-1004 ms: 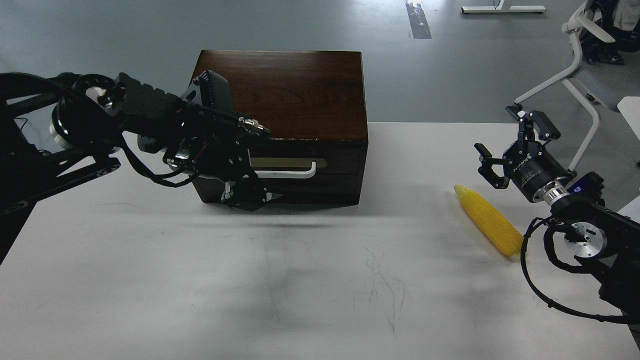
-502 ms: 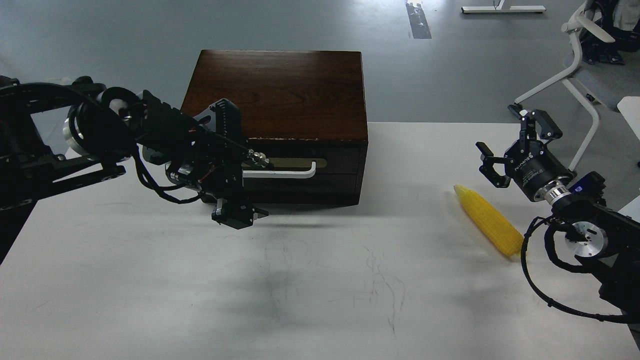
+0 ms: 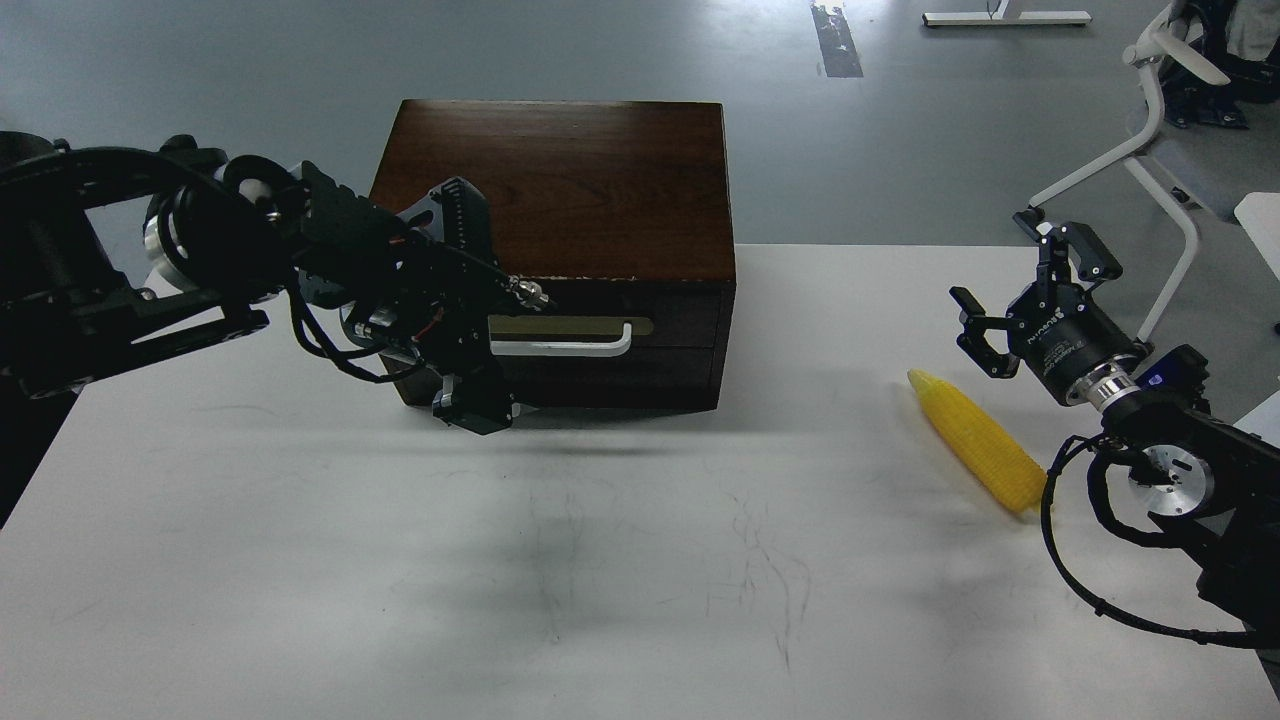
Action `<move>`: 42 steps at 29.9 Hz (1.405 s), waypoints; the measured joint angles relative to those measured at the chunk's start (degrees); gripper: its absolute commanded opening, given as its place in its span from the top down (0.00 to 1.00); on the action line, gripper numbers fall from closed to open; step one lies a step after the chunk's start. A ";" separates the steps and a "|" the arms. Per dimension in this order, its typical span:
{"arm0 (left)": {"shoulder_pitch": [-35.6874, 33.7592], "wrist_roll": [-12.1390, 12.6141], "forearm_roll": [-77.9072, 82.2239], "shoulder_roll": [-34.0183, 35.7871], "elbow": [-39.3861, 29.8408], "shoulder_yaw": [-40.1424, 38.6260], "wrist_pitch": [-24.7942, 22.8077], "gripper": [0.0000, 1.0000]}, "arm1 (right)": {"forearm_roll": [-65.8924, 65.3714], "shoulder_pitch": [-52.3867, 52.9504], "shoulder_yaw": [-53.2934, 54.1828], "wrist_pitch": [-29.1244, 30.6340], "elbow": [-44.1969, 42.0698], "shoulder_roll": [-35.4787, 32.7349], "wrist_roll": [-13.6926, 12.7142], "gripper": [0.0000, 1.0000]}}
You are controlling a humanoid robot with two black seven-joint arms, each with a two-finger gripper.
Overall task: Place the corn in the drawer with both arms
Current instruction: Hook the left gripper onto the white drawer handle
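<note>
The dark brown wooden box (image 3: 560,180) stands at the back of the white table. Its drawer (image 3: 640,345) is closed, and the white bar handle (image 3: 570,348) runs across the brass plate. My left gripper (image 3: 475,410) hangs in front of the drawer's left end, just below and left of the handle. It is too dark to tell its fingers apart. The yellow corn (image 3: 975,440) lies on the table at the right, pointed end toward the box. My right gripper (image 3: 1020,290) is open and empty, just above and behind the corn.
The table (image 3: 600,580) has faint scuff marks in the middle. A white chair frame (image 3: 1150,150) stands on the grey floor beyond the table's right back corner. The right arm's cable (image 3: 1060,560) loops near the corn's thick end.
My left arm has swung a little to the right. Its gripper has moved a little lower and is close to the drawer front. The right gripper and the corn have barely moved.
</note>
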 measured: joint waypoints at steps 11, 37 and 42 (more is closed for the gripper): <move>0.13 0.00 0.00 -0.32 0.55 1.11 0.00 0.02 | 0.00 0.01 0.08 0.00 0.00 0.00 0.00 0.00; 0.55 0.00 0.00 -3.27 3.10 2.19 0.00 0.02 | 0.00 -0.19 0.08 0.00 0.00 0.00 0.00 0.00; 0.67 0.00 0.00 -3.28 3.30 2.38 0.00 0.02 | 0.00 -0.27 0.08 0.00 0.00 0.00 0.00 0.00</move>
